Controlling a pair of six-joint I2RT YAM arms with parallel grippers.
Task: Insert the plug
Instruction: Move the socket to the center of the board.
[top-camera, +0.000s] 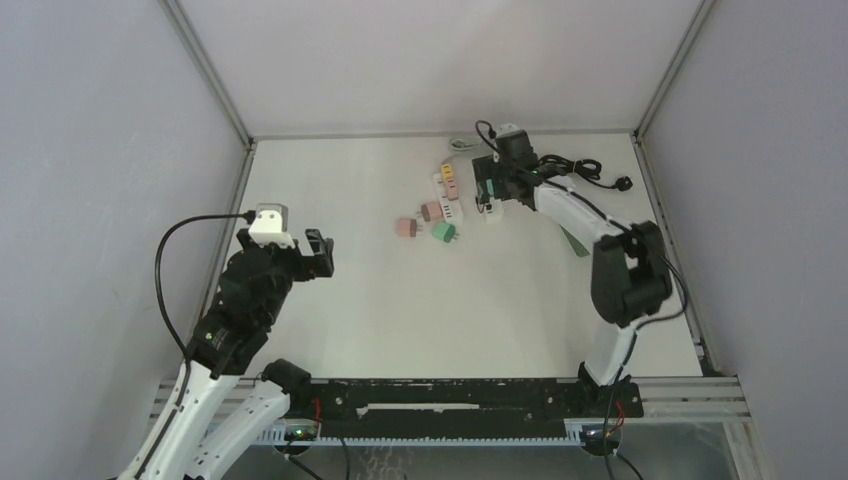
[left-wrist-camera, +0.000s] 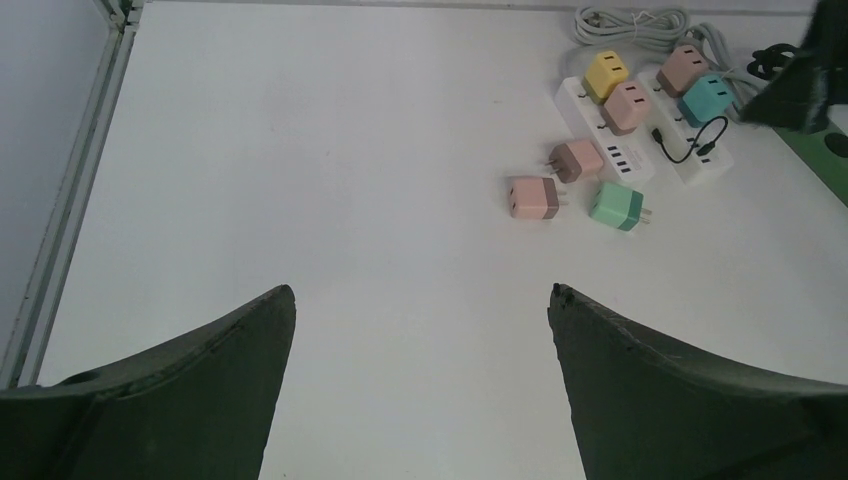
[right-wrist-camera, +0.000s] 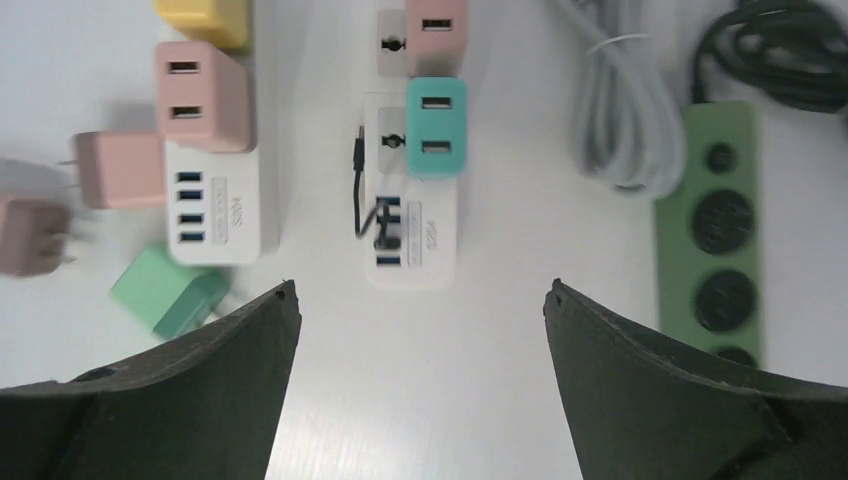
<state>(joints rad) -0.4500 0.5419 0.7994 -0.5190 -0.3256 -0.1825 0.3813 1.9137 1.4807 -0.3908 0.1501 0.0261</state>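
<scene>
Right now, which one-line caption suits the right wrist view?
Open right gripper above a teal adapter seated on a white power strip, a green power strip alongside.

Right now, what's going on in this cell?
The right gripper hangs open and empty over a white power strip, where a teal adapter sits plugged in. A green adapter and a pink adapter lie loose on the table nearby. The left gripper is open, holding nothing, well back from them.
</scene>
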